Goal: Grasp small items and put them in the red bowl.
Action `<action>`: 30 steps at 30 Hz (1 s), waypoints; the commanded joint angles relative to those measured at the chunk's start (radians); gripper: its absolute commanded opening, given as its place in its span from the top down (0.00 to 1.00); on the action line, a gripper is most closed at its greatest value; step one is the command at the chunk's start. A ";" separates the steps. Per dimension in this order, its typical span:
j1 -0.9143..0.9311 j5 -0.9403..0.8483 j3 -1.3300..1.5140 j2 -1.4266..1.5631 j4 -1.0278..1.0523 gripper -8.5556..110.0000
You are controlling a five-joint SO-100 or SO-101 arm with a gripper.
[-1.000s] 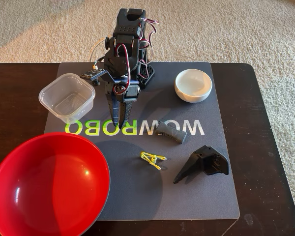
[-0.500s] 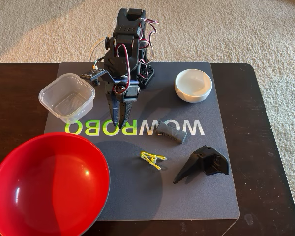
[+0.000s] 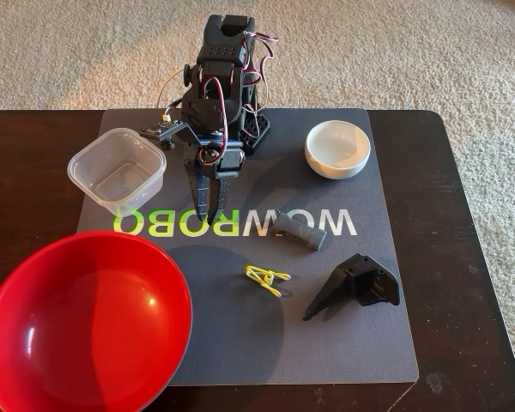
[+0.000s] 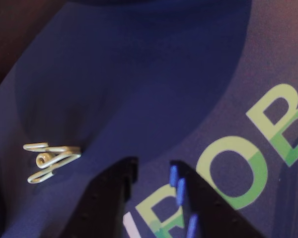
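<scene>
From the fixed view I saw my arm folded near the back of a dark mat on a brown bench (image 3: 463, 215), its pincer (image 3: 208, 210) pointing down at the mat's green lettering. In the wrist view the pincer (image 4: 151, 171) showed two dark fingers with a narrow gap between them and nothing in that gap, so I read it as slightly parted and empty.

The red bowl (image 3: 81, 322) sat at the near left corner of the fixed view, overlapping the mat's edge, and looked empty. I judged that no item had been delivered yet.

The items lay spread apart on the mat, each with bare mat around it, which I took as room left for the fingers to come down on either side. The clear tub (image 3: 118, 170) stood at the left, just beside the arm and behind the bowl. The grey block (image 3: 299, 232) lay on the lettering to the right of the pincer. The yellow clip (image 3: 266, 277) lay nearer the front, and the black bracket (image 3: 354, 285) to its right. A white bowl (image 3: 336, 148) sat at the back right, apart from everything.

In the wrist view the clip (image 4: 50, 161) lay flat at the left, well clear of the fingers. I judged the clip or the block the likeliest first pick, but the arm's pose did not settle which.
</scene>
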 commanded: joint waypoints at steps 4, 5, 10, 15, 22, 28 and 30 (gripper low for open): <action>-0.014 0.006 0.009 0.003 0.002 0.86; -0.014 0.006 0.009 0.003 0.002 0.86; -0.014 0.006 0.009 0.003 0.002 0.86; -0.032 0.006 0.009 0.003 0.003 0.86; 0.098 0.143 0.009 0.003 0.017 0.88; 0.054 0.106 -0.060 0.003 0.031 0.84; 0.017 0.087 -0.146 0.003 0.092 0.83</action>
